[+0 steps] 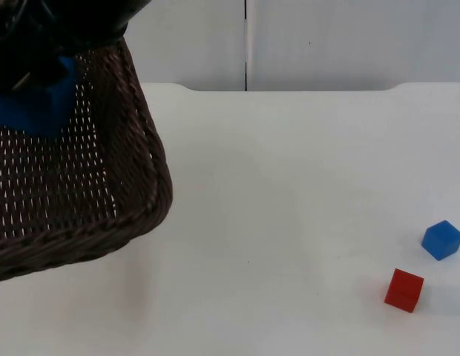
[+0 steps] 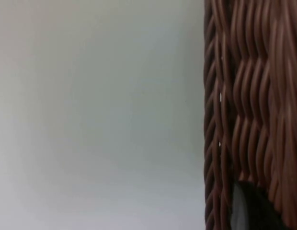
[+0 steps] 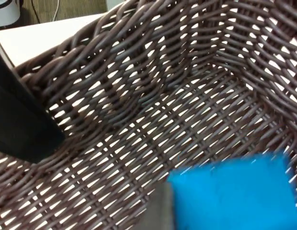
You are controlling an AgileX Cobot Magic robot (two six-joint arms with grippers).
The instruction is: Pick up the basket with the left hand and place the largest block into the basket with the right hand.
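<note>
**Both arms at the basket**

The right gripper [image 3: 225, 211] is inside the wicker basket [image 1: 133, 148], just above its woven floor, its fingers closed on the large blue block [image 3: 234, 196]. Seen from the top camera, that arm's black links crowd over the basket's far end, with the block directly beneath them. The left gripper [image 2: 254, 211] is at the basket's wall, one dark fingertip lying against the outer weave.
</note>
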